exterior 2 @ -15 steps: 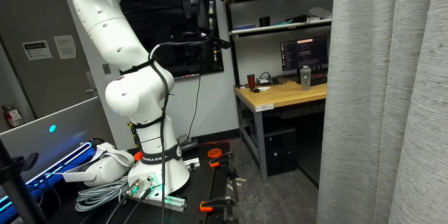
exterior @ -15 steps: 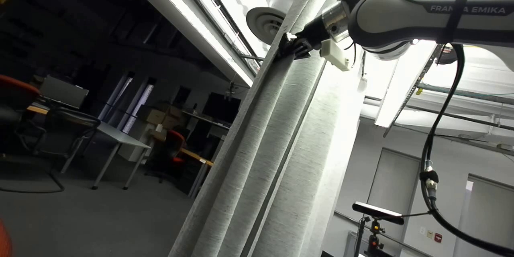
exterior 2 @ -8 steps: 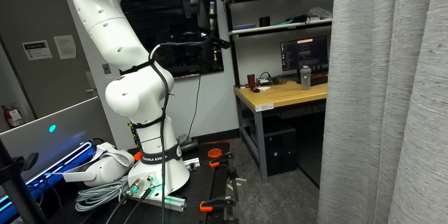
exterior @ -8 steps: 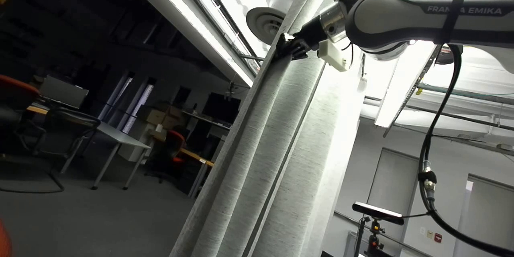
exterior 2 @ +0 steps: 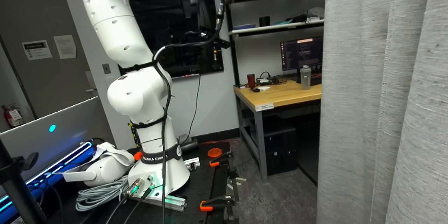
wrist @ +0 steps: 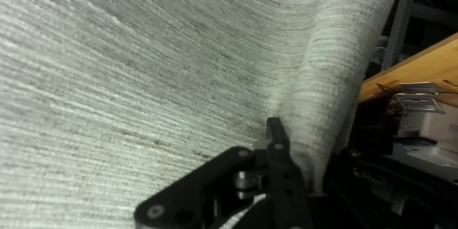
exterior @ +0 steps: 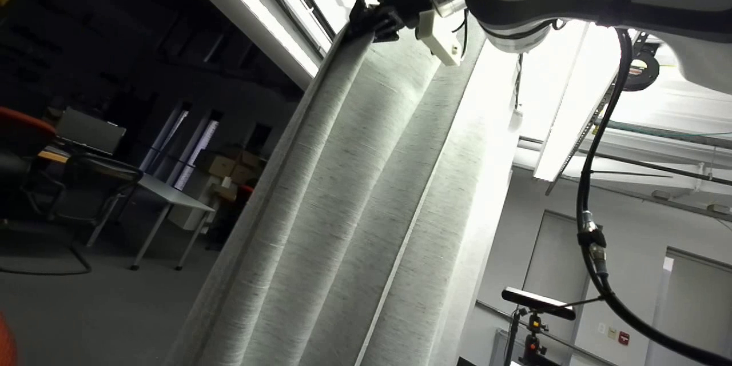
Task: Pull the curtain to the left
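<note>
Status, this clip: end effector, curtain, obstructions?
End effector gripping a fold of the curtain. Long folds hang below. In an exterior view, curtain partly hides the desk. No snag visible.

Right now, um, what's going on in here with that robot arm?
The robot arm has a fold of the pale grey curtain pinched in its pincer; the job is to draw it left. Below that grip the curtain runs down in long folds, and in an exterior view it hides part of a wooden desk. How much farther it must go, the pictures don't settle.
</note>
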Available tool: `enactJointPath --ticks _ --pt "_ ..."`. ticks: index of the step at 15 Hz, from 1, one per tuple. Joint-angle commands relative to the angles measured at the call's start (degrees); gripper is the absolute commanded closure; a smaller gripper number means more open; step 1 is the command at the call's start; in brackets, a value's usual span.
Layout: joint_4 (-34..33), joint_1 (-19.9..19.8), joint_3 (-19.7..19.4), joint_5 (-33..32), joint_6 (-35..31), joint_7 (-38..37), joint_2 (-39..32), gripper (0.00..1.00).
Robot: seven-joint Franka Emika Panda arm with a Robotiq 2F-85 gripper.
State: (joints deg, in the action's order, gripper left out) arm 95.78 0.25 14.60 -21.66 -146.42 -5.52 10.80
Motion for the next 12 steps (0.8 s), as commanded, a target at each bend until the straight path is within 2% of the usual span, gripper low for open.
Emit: enactJointPath --ticks 1,6,12 --pt "1.2 5.0 2.6 -0.7 1.4 1.3 -3.3 1.00" --pt "2.1 8.1 4.8 -0.6 1.8 1.4 -1.6 1.00" --pt "1.6 10.0 7.0 -0.9 1.9 1.4 -1.8 1.00"
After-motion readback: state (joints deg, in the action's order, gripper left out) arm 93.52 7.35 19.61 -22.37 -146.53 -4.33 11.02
